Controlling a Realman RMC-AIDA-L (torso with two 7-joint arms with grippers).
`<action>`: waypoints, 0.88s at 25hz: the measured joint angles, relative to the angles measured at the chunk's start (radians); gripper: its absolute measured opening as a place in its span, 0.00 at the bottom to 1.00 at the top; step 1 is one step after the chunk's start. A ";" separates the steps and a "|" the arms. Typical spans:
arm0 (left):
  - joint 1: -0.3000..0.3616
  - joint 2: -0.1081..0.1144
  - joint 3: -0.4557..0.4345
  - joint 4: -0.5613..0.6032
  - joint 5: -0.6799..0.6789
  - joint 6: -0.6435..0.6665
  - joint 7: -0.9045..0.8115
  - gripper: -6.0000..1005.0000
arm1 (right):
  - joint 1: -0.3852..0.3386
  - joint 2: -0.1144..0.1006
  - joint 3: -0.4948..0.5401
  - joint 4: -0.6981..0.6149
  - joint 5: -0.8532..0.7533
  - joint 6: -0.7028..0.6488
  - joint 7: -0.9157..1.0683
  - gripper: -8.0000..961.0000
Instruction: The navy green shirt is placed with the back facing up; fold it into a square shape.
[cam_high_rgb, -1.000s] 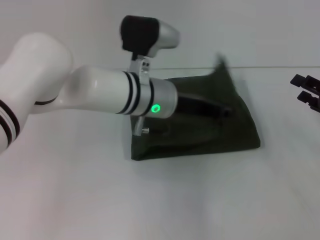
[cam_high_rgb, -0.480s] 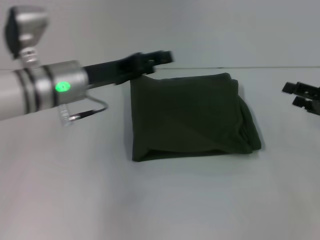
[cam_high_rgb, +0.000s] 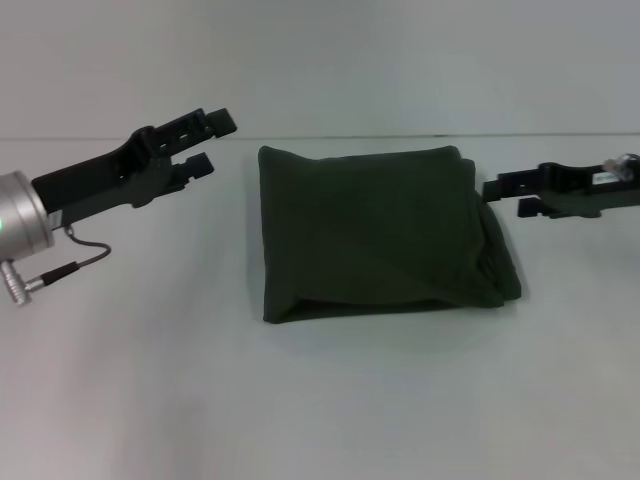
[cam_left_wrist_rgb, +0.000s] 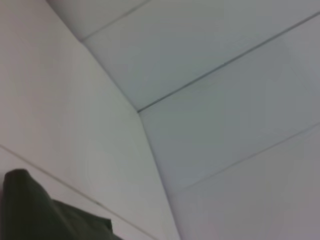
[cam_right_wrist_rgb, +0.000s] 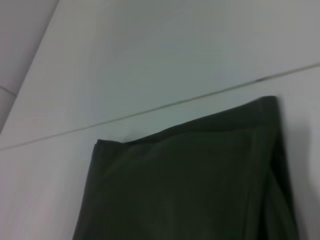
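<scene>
The navy green shirt lies folded into a rough square in the middle of the white table, its plain dark fabric showing, with stacked layer edges bunched along the side nearer the robot's right and a fold line running across its near part. The left gripper hovers just off the shirt's far left corner, apart from the cloth, its fingers spread with a clear gap and holding nothing. The right gripper hangs beside the shirt's right edge, very close to the fabric, its fingers parted and empty. In the right wrist view the shirt fills the lower part, and in the left wrist view only a dark corner shows.
</scene>
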 joint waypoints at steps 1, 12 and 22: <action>0.003 0.000 -0.011 -0.001 0.000 0.007 0.006 0.91 | 0.017 0.004 -0.008 0.003 -0.020 0.013 0.018 0.79; 0.013 -0.004 -0.026 -0.008 -0.008 0.024 0.042 0.92 | 0.108 0.056 -0.117 0.069 -0.108 0.151 0.157 0.79; 0.008 -0.009 -0.027 -0.017 -0.010 0.012 0.046 0.92 | 0.098 0.066 -0.175 0.053 -0.123 0.185 0.203 0.79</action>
